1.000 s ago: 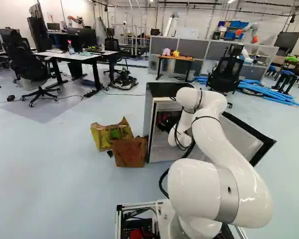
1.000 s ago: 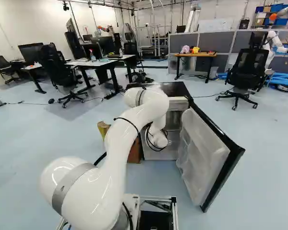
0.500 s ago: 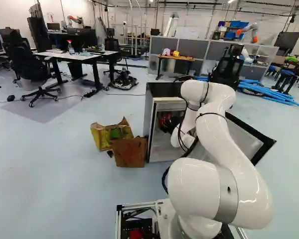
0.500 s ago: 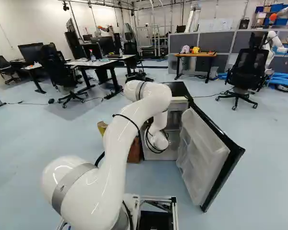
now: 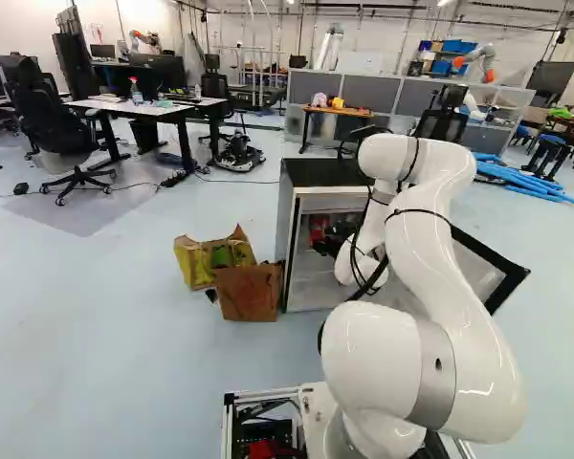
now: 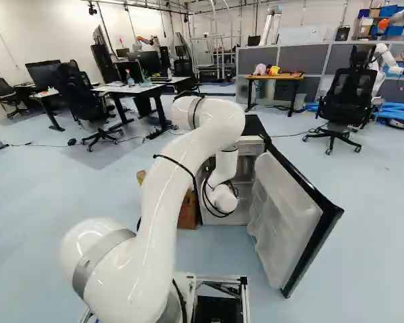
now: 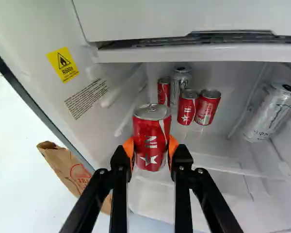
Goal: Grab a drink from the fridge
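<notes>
Left of the fridge (image 5: pixel 316 174), just beside it on the floor, stand the yellowish bag (image 5: pixel 189 263) and the brown bag (image 5: pixel 251 293). If I swing out that way too low, my elbow or my catch could knock them.

The fridge's near side wall, with its yellow label (image 7: pixel 63 64), comes next. Turning before I am clear of the fridge would scrape my claw (image 7: pixel 151 149) or the can's rim along it.

At the fridge's mouth I have the red can (image 7: pixel 151 138), the drink I'm after, pinched upright from both sides between my orange pads (image 7: pixel 129 149). They grip its lower half, so a bump up high could tip it; smooth metal might slide if I jerk, and squeezing harder could dent it. Lifting too soon might drive its top into the ledge (image 7: pixel 184 54) under the fridge's upper compartment.

Deeper in the fridge stand a small cluster of cans (image 7: pixel 187 108) and, toward its far side wall, a big silver can (image 7: pixel 271 112); a sideways sweep could topple them.

Right of the fridge its door (image 6: pixel 289 215) hangs wide open, and my arm (image 5: pixel 450 287) could clip it if I back out crookedly.
</notes>
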